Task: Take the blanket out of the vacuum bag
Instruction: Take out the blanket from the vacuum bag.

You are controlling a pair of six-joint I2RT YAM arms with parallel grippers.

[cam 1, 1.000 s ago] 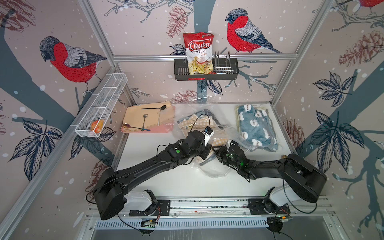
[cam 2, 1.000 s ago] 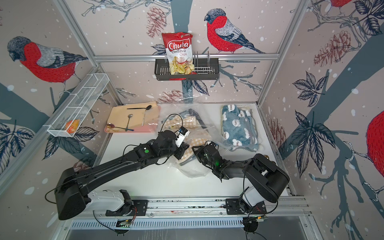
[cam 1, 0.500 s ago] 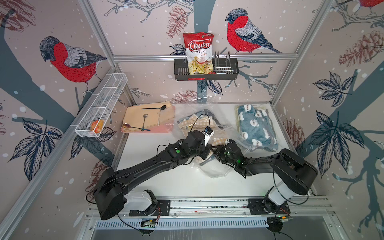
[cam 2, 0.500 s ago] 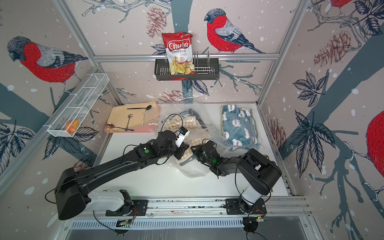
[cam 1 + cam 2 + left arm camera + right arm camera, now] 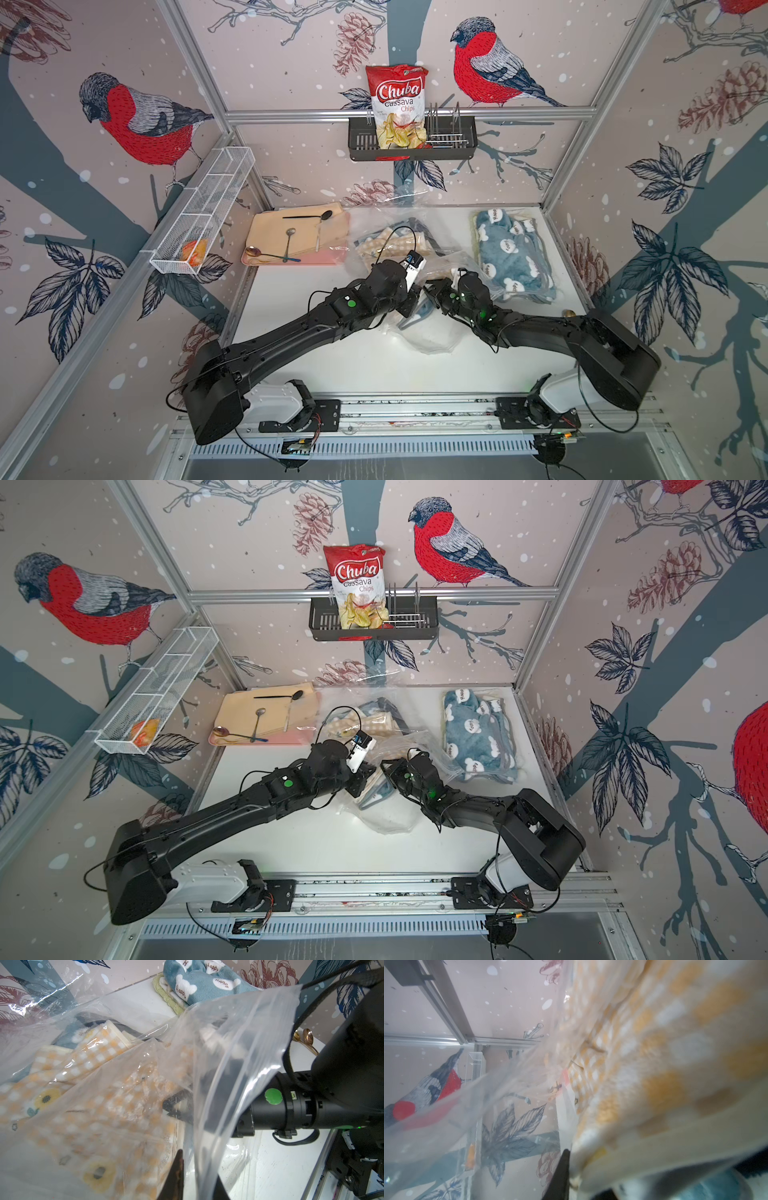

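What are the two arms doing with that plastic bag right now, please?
They are getting the checked blanket out of the bag. The left claw pinches the bag's open edge, mid-table. The right claw is inside the mouth, against the blanket; whether it grips yet is unclear. The blanket is mostly inside.

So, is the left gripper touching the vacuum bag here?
Touching. In the left wrist view the clear rim of the vacuum bag runs down between the fingers of the left gripper, pressed against them.
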